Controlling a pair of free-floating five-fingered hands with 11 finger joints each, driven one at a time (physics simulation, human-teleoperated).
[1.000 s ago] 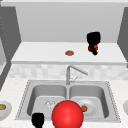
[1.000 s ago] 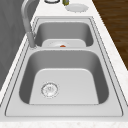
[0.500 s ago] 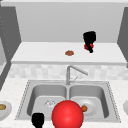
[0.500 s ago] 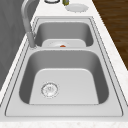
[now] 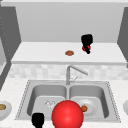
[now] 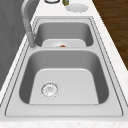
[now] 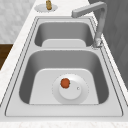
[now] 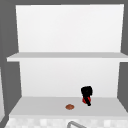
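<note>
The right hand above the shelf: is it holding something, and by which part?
The right hand is curled round a small red thing, gripping it from above; which part cannot be told.

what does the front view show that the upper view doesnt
Front view alone: the double sink, a plate in its right basin with a small orange-red item, a big red ball in the foreground, and the left hand low by the sink's front edge.

Upper view alone: the space above the higher shelf.

Both: the right hand over the lower shelf, curled round a small red thing, a brown item lying to its left, and the faucet.
</note>
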